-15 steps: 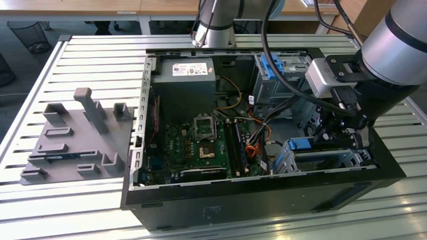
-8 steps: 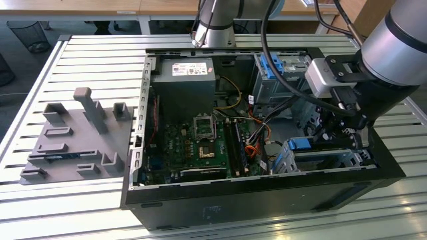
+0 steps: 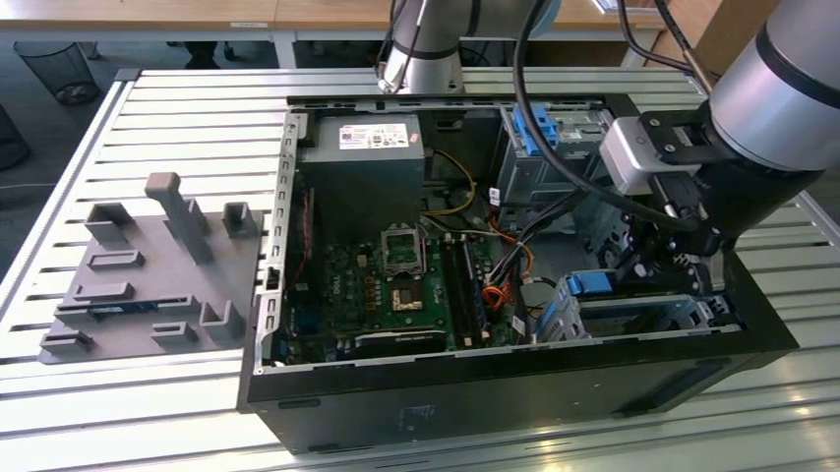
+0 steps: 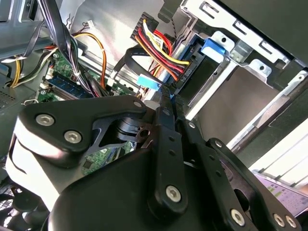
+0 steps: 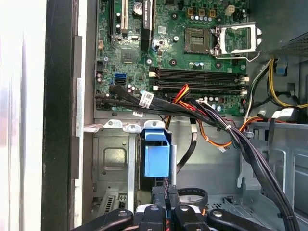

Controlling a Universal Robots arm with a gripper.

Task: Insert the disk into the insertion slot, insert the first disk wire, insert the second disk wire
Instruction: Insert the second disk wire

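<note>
Nearest the lens in both wrist views sits the black end effector (image 4: 166,103), its linkage arms drawn narrow together, the fingertips closed on a slim black connector with a blue tag at the back of the disk (image 5: 157,159); the disk stands on edge in its bright blue caddy, already seated inside the insertion slot (image 5: 113,163), the silver cage in the case corner beside the motherboard (image 5: 192,48). By my judgement the disk is stiff, fairly heavy and shock-sensitive, best held by the caddy's plastic edges; the wire plug is light, small and rigid, its cable limp, so it wants gripping on the plug body, not the leads. Count: one disk, one cage, two arms, one open computer case (image 3: 525,393) on the slatted surface (image 3: 171,108).
</note>
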